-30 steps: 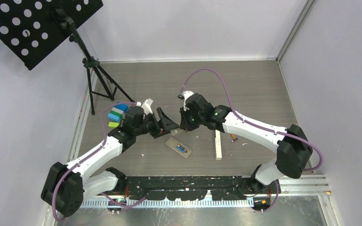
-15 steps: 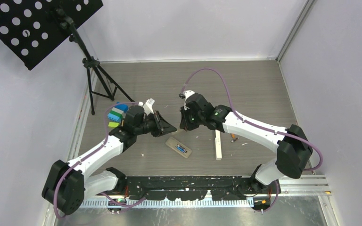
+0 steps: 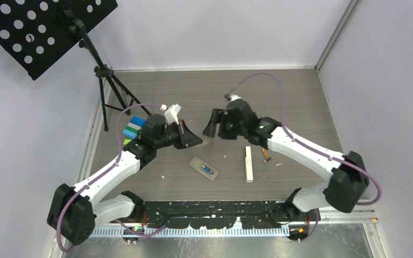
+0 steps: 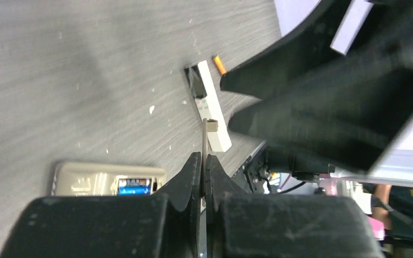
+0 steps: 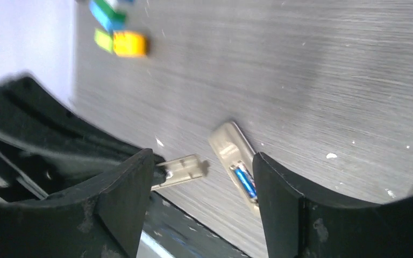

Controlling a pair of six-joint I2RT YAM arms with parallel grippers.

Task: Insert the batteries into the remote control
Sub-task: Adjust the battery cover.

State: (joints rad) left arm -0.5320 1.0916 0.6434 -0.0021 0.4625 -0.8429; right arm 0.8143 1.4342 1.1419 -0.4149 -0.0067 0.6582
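The beige remote control [image 3: 204, 168] lies open-backed on the table with a blue battery [image 3: 208, 171] in its bay. My left gripper [image 3: 197, 142] is shut on a thin beige battery cover [image 4: 203, 137], seen edge-on between its jaws, above the remote [image 4: 86, 177]. The right gripper [image 3: 215, 129] stands open just right of the cover [image 5: 180, 169], not touching it; in the right wrist view the remote [image 5: 228, 142] and blue battery [image 5: 244, 183] show between its fingers. An orange battery [image 3: 265, 153] lies beside a white remote [image 3: 249, 164].
Coloured toy blocks [image 3: 132, 129] sit at the left behind the left arm. A tripod stand [image 3: 110, 88] with a perforated black board stands at the back left. White walls enclose the table. Small white flecks litter the surface.
The left gripper has shut on the battery cover. The right gripper has let the cover go, opened, and risen a little.
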